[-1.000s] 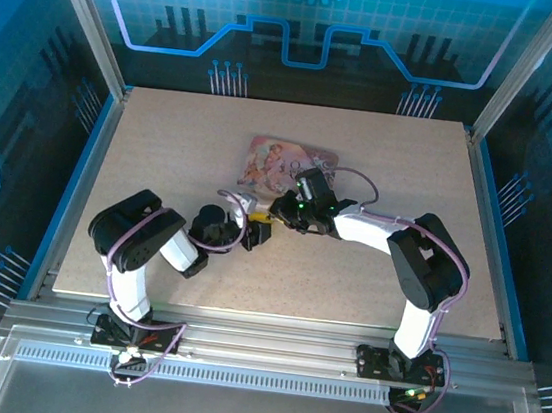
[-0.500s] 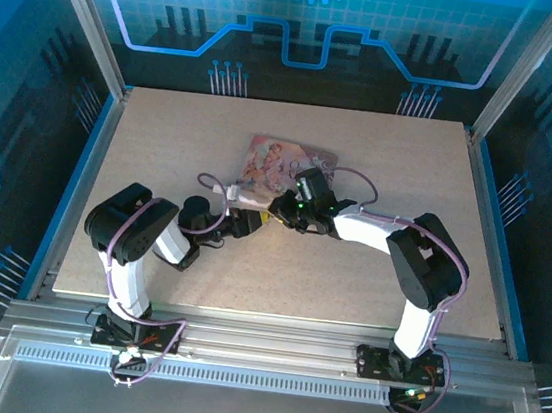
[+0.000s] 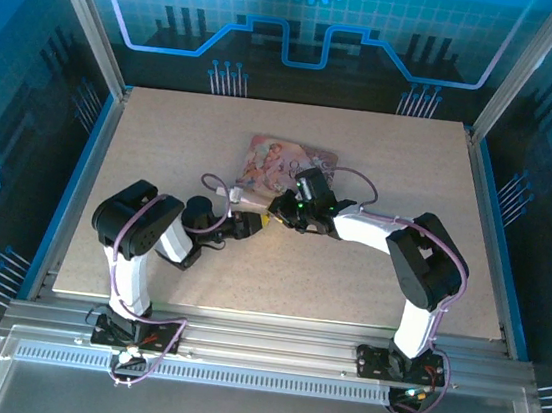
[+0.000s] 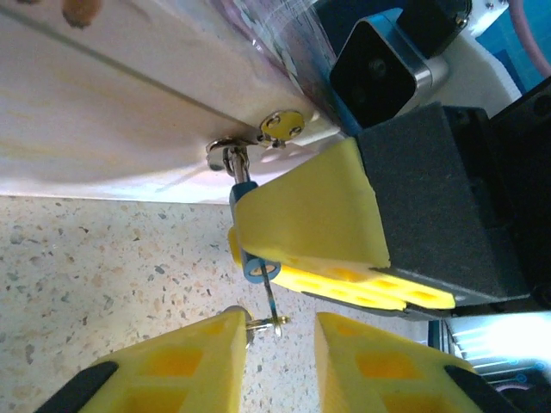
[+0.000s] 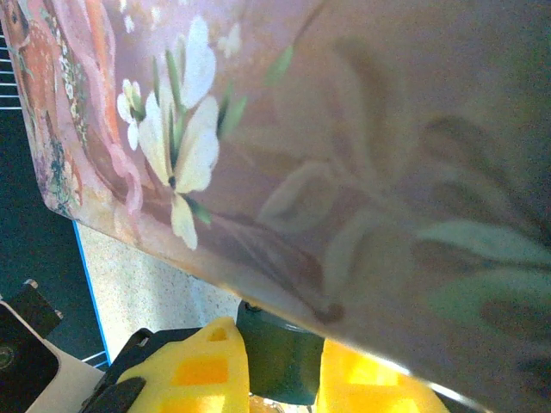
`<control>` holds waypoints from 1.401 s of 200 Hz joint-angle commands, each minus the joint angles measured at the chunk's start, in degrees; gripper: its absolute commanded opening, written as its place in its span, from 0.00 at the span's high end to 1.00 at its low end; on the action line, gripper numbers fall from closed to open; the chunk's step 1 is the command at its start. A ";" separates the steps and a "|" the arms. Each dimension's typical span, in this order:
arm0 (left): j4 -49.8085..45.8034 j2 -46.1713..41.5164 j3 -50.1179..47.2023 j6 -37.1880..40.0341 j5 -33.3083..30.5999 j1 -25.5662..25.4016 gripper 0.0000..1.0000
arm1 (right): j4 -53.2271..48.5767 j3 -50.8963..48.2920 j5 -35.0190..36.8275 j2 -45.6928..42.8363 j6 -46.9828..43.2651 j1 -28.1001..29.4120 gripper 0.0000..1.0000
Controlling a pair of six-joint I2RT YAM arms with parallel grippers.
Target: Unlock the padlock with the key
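While my right gripper (image 5: 282, 348) is clamped on the padlock (image 4: 255, 269), pressed against the pink box (image 4: 129, 112) (shackle beside its brass clasp (image 4: 281, 126)), the key (image 4: 269, 301) sticks out over the tabletop (image 4: 103, 275), my left gripper (image 4: 280, 335) parted around it.

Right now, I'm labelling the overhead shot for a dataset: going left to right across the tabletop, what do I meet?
left arm's elbow → left claw → right claw → right arm's elbow
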 commanded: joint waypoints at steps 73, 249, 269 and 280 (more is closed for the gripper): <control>1.78 3.70 2.89 -1.02 1.11 -0.84 0.90 | -3.87 -1.82 -7.92 2.61 7.19 0.61 1.00; -16.00 -3.86 0.89 69.04 -58.25 -30.33 1.00 | -13.31 2.01 -7.56 1.10 3.04 0.63 1.00; -11.30 -1.79 -0.12 68.62 -58.03 -31.17 1.00 | -14.55 2.36 -7.49 0.84 2.02 0.54 1.00; -12.89 -2.80 -0.57 64.44 -55.59 -30.51 1.00 | -14.75 2.22 -7.32 0.40 1.74 0.37 1.00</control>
